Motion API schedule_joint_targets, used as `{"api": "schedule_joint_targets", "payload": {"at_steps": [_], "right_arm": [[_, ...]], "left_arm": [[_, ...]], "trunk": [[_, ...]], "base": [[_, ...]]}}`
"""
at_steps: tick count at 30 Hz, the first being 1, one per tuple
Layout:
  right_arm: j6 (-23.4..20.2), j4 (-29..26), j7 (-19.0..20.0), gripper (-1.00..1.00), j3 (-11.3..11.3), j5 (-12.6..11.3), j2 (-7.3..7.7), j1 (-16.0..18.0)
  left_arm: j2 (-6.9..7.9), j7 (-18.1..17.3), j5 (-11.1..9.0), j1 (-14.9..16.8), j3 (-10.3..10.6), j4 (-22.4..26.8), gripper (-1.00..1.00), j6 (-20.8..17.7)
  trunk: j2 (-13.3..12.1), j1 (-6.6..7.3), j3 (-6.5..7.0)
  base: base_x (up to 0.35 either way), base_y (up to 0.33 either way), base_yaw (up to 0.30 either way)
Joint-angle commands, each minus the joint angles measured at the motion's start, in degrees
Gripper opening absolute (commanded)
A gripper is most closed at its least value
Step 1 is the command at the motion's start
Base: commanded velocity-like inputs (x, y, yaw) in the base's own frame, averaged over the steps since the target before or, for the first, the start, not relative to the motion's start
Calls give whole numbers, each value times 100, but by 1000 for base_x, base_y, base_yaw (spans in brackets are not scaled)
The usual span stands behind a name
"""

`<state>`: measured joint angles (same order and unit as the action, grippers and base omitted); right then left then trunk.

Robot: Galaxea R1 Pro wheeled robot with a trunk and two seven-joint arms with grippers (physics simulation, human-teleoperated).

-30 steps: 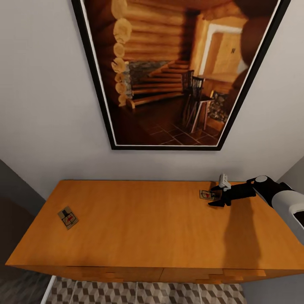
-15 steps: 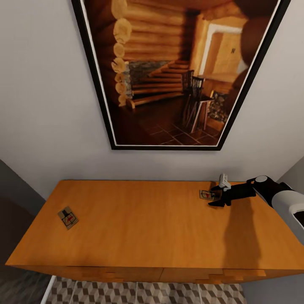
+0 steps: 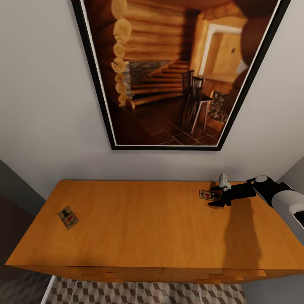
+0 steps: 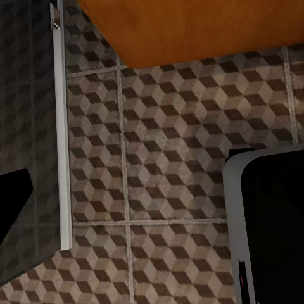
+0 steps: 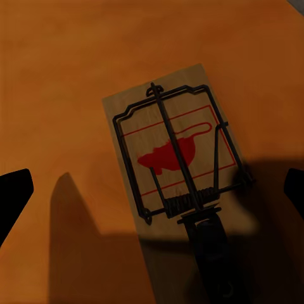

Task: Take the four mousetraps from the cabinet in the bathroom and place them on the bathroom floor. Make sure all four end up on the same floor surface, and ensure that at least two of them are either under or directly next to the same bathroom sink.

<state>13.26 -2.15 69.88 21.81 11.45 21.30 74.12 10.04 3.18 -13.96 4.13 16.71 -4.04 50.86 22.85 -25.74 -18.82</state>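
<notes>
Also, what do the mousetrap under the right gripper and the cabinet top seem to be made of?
The mousetrap looks like a pale, matte wooden board with faint grain, carrying dark thin wire parts, probably metal, and a printed red mouse shape. The cabinet top looks like orange-brown wood with soft streaky grain and a smooth, slightly satin finish. It could also be veneer; the render leaves that open.

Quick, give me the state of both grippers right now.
Left gripper: cannot be told; only a dark fingertip shows, above the bathroom floor.
Right gripper: open, fingers spread either side of a mousetrap lying on the cabinet, holding nothing.
</notes>
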Motion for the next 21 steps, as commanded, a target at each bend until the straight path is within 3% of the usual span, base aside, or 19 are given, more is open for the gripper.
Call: {"api": "schedule_joint_targets", "payload": {"at_steps": [1,21], "right_arm": [[45,13,-9,100,332,121,5,-3],[50,42,-12,100,326,140,21,-3]], "left_arm": [[-3,33,-10,9,50,-18,100,29],[-3,33,-10,9,52,-18,100,30]], "trunk": [[6,-5,-12],[6,-5,-12]], "base": [[0,0,0],[0,0,0]]}}
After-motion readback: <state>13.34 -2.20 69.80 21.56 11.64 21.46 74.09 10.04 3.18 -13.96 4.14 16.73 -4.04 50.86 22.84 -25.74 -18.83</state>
